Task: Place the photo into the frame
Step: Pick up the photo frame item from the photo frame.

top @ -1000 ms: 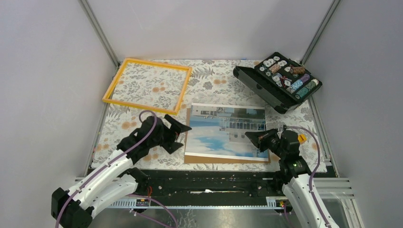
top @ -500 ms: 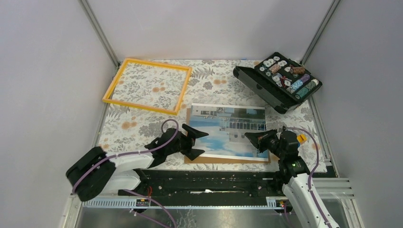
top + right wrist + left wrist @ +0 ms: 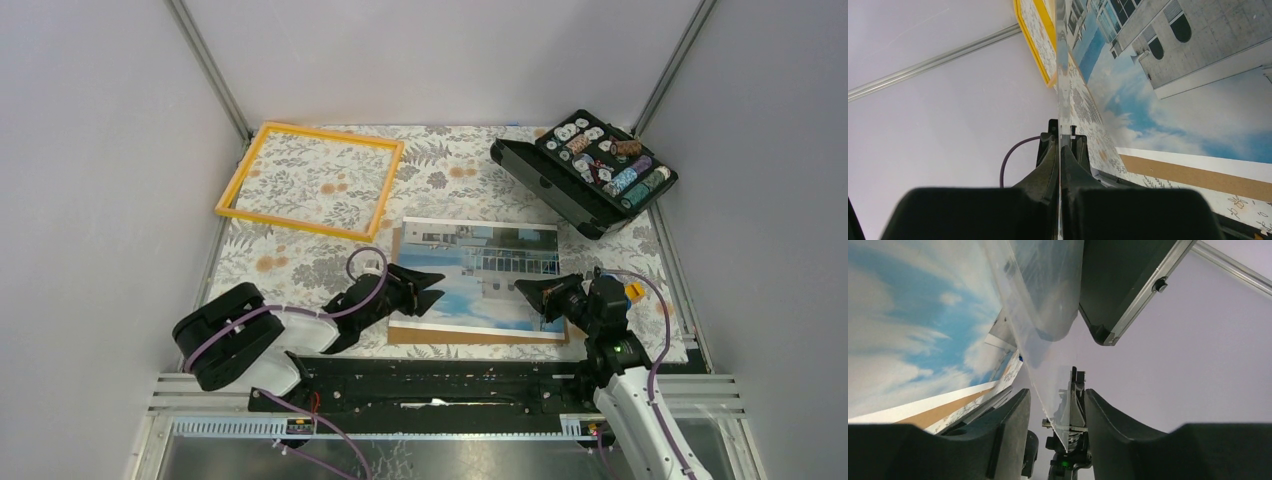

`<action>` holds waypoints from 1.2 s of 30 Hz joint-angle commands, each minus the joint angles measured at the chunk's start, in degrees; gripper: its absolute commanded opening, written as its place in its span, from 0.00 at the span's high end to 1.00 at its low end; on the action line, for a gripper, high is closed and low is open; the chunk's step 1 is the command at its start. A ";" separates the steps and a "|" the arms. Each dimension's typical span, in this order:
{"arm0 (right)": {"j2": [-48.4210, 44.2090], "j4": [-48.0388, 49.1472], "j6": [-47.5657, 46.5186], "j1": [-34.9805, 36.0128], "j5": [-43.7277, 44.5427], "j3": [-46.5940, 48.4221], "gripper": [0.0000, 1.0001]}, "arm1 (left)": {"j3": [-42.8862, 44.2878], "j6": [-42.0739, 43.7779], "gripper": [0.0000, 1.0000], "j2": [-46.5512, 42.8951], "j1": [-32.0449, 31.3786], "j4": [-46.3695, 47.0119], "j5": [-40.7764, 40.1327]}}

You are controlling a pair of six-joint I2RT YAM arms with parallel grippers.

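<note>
left gripper (image 3: 428, 290): at the near-left edge of the photo (image 3: 478, 275). On the wrist cam I see its fingers (image 3: 1008, 420) spread, straddling the edge of a clear sheet (image 3: 1048, 365) with daylight on both sides. No pinch there that I can see.
right gripper (image 3: 525, 290): at the photo's near-right edge, fingers pressed together on a thin clear sheet seen edge-on in the wrist cam. My read is that it's the same sheet, a cover held up above the print, but I can't confirm that.
photo: flat on the floral cloth (image 3: 300, 275), mid-table, print side up, brown backing showing along the near and left edges.
frame (image 3: 300, 224): far-left corner, lying flat, close to the photo, nothing inside it.
black case (image 3: 585, 175): far right, open, not involved.
done: clear sheet lifted; one side is clamped.
left: close the left side, carry far-left, line up with the frame opening, lower in, release.
progress: early, I'd say. The photo itself isn't off the table.
risk: a one-sided grip could bow the sheet or skew it.
</note>
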 commanded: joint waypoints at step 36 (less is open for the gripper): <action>-0.70 -32.05 -44.97 0.35 12.33 27.17 0.00 | 34.00 65.26 1.00 -10.63 18.48 -59.51 9.84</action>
